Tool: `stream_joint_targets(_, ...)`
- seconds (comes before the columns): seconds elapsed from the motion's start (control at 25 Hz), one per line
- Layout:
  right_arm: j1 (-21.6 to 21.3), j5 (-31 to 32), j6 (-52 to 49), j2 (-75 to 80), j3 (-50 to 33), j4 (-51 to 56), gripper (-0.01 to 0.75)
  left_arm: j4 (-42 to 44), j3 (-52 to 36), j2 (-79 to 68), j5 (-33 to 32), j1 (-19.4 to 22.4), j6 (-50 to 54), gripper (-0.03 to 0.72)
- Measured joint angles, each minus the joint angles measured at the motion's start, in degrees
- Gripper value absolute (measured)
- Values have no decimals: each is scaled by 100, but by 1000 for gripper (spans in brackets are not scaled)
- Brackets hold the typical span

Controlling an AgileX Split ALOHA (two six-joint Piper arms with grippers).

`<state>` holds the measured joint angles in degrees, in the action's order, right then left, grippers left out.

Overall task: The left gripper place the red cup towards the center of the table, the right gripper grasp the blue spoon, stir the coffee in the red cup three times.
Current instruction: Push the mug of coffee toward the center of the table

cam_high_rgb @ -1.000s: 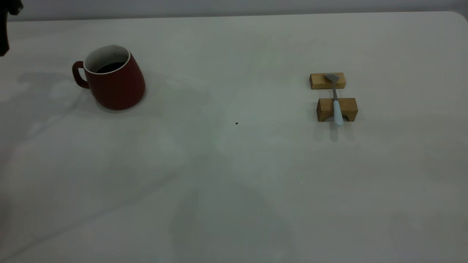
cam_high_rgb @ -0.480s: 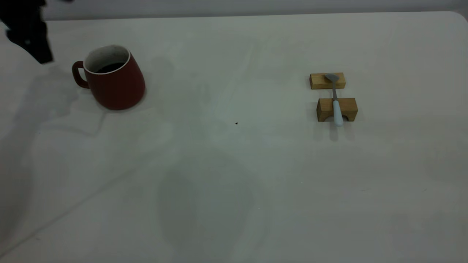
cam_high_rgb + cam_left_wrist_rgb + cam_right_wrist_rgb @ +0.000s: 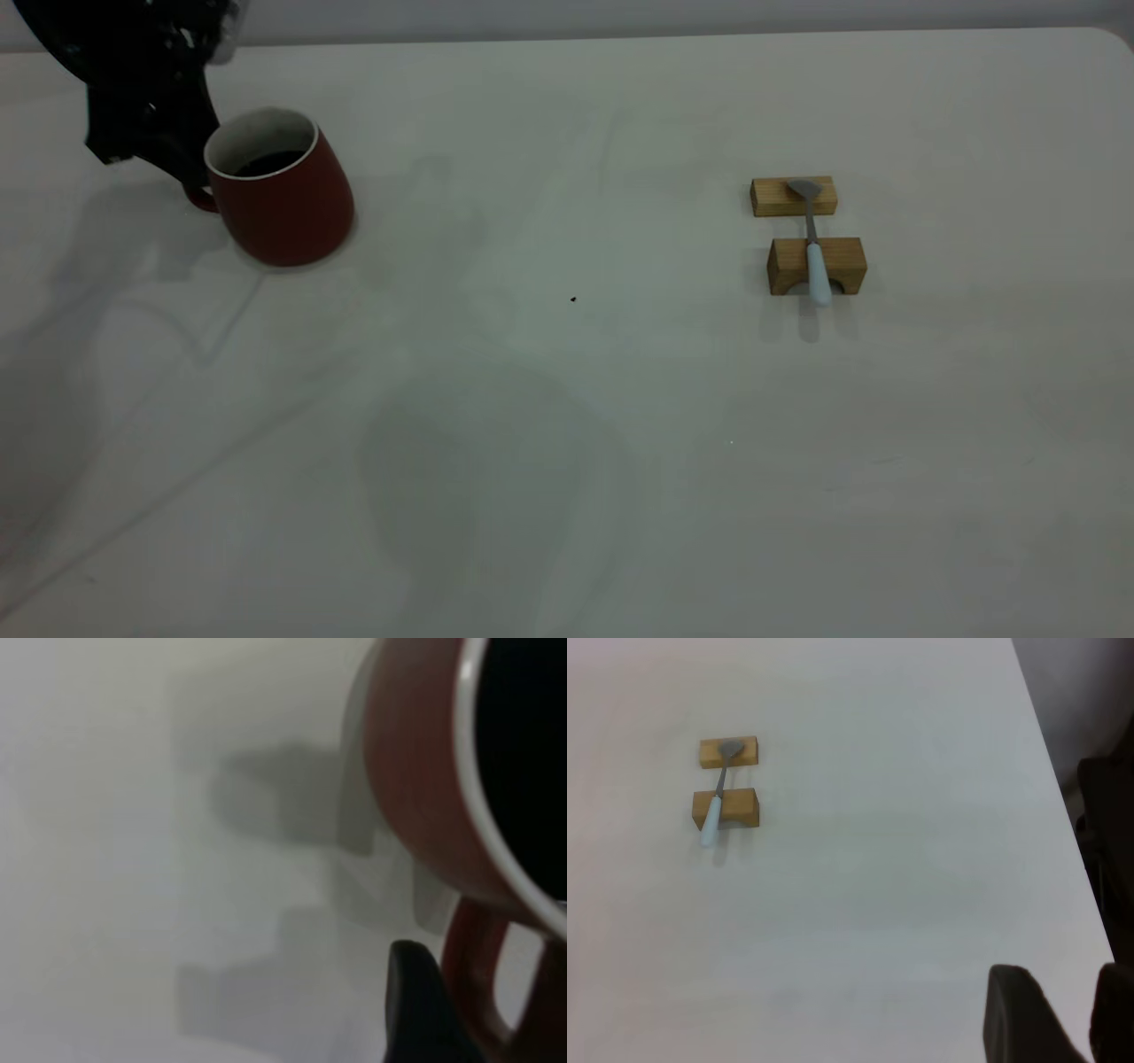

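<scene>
While the cup [image 3: 282, 190] stood far to the left of the dark speck [image 3: 574, 299] that marks mid-table, the left gripper [image 3: 182, 164] sat right at its handle; whether its fingers had closed could not be told. The first step, taking hold of the cup, was judged to be in hand. Next would come a firm grip on the handle and a level slide toward the speck, so the coffee [image 3: 267, 163] stays in. The spoon [image 3: 814, 244] lay across two wooden blocks [image 3: 815, 266] right of the speck, with the right gripper [image 3: 1050, 1014] well apart from it, its fingers parted and empty.
</scene>
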<state>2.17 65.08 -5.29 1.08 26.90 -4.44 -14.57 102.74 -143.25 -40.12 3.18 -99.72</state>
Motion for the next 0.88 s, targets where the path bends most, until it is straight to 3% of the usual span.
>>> stream_joint_targets(0.24, 0, 0, 0, 0, 0, 2, 237, -34, 0, -205, 106, -234, -110, 449)
stream_joint_targets(0.52, 0, 0, 0, 0, 0, 2, 237, -506, 0, -216, 159, -792, -117, 449)
stream_joint_targets(0.88, 0, 0, 0, 0, 0, 2, 237, -1011, 0, -273, 692, -1601, -128, 449)
